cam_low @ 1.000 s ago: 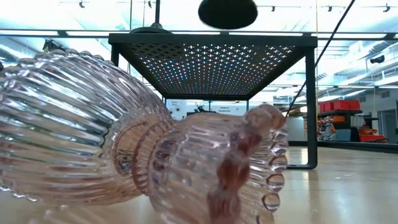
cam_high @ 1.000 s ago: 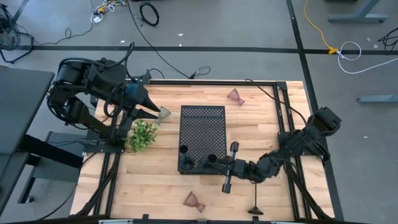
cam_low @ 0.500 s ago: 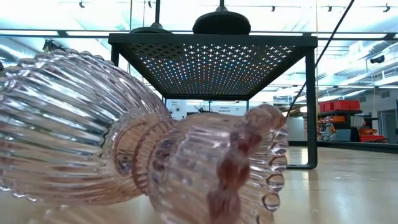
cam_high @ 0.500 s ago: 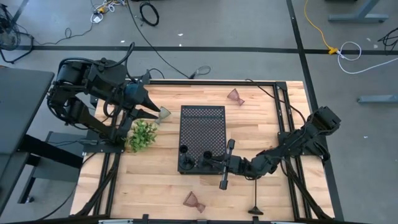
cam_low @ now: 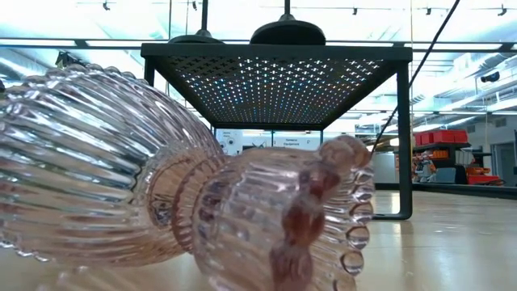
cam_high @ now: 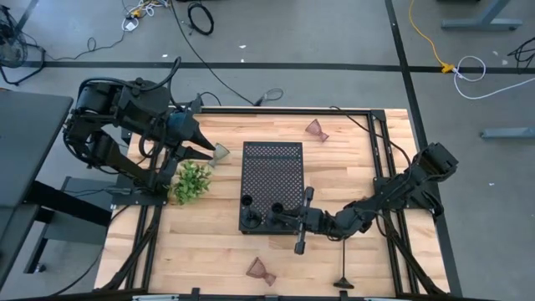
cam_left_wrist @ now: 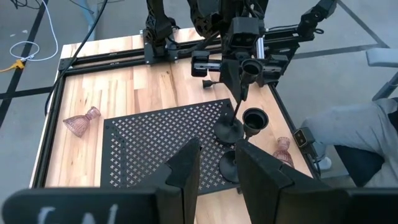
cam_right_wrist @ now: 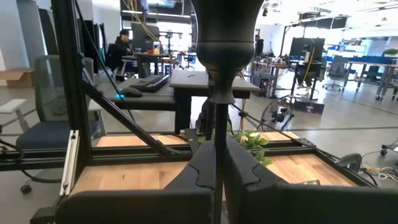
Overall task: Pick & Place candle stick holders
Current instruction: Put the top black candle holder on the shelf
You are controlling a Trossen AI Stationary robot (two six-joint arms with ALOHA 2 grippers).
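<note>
A black perforated tray [cam_high: 272, 180] stands mid-table. One black candle stick holder [cam_high: 247, 221] stands on the tray's near edge. My right gripper [cam_high: 284, 215] is shut on a second one [cam_high: 277, 209] beside it, which also shows in the left wrist view [cam_left_wrist: 231, 127]. A third [cam_high: 343, 281] stands on the table at the near right. A pinkish glass cup [cam_high: 261, 269] lies on its side near the front edge and fills the low view [cam_low: 186, 186]. Another [cam_high: 316, 129] lies at the far side. A greenish cup [cam_high: 221, 152] lies just off my left gripper [cam_high: 207, 150], which is open and empty. My right gripper pinches the holder's slim shaft [cam_right_wrist: 215, 134] between its two fingers, in its upper part below the cup-shaped top [cam_right_wrist: 226, 25]. The fingers come level from the table's right and lie across the shaft. The holder stands upright, its disc base [cam_low: 287, 34] on the tray top.
A green leafy sprig [cam_high: 192, 181] lies left of the tray, below my left gripper. The tray stands raised on legs [cam_low: 403, 137]. Bare wood shows right of the tray and along the near edge. A person sits at a desk in the room beyond [cam_right_wrist: 121, 46].
My right gripper has gone toward the table's left and down with the candle stick holder. Its disc base hung above the tray a second ago and now sits on the tray top, upright, beside the other holder.
</note>
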